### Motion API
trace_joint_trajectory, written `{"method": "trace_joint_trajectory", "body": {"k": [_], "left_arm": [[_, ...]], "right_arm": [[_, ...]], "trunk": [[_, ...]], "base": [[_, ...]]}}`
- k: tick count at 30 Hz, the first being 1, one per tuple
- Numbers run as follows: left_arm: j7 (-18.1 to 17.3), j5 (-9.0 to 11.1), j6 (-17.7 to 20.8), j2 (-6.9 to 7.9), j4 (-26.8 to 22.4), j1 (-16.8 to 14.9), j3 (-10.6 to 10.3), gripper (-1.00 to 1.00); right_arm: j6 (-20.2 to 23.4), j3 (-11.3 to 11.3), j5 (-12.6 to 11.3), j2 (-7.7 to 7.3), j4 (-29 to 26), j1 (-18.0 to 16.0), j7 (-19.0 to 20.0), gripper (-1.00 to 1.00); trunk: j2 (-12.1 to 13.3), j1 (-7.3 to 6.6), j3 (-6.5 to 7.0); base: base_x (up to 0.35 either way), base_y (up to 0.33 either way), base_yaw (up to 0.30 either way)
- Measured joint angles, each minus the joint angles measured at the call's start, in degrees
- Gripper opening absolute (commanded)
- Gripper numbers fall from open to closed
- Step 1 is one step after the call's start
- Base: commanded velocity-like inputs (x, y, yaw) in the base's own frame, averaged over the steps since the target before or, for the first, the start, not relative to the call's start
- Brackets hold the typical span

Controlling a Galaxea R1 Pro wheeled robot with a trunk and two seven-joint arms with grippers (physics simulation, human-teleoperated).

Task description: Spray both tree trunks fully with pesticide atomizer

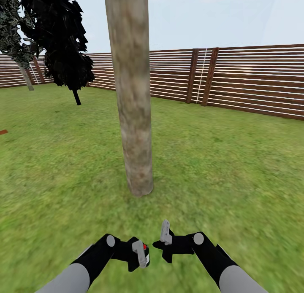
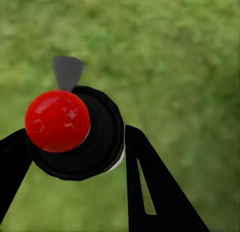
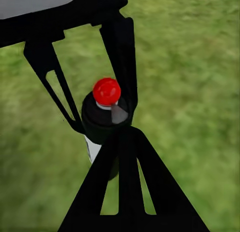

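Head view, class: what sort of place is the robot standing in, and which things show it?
An outdoor garden, most likely: a grass lawn, a brown slatted wooden fence around it, and a thick bare tree trunk rising under open sky.

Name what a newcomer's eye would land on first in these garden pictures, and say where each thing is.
A thick bare tree trunk stands on the grass right in front of the robot. The left gripper holds a black spray bottle with a bright red cap. A slatted wooden fence runs behind.

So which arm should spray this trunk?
Left: its gripper is shut on the atomizer, low in front of the trunk. The right gripper looks shut and holds nothing.
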Motion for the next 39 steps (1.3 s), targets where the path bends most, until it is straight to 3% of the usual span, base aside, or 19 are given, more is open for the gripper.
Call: {"method": "trace_joint_trajectory", "body": {"k": [20, 27, 39], "left_arm": [[1.39, 0.24, -0.21, -1.65, -0.59, -0.08, 0.09, -1.00], [1.31, 1.69, -0.38, -1.69, -0.59, -0.09, 0.10, -1.00], [1.11, 1.88, -0.63, -1.69, -0.59, -0.14, 0.17, -1.00]], "right_arm": [[0.01, 0.00, 0.00, 0.00, -1.88, 0.00, 0.01, -1.00], [0.01, 0.00, 0.00, 0.00, -1.88, 0.00, 0.02, -1.00], [0.01, 0.00, 0.00, 0.00, -1.88, 0.00, 0.00, -1.00]], "trunk": [[0.00, 0.00, 0.00], [0.00, 0.00, 0.00], [0.00, 0.00, 0.00]], "base": [[0.000, 0.000, 0.000], [0.000, 0.000, 0.000], [0.000, 0.000, 0.000]]}}
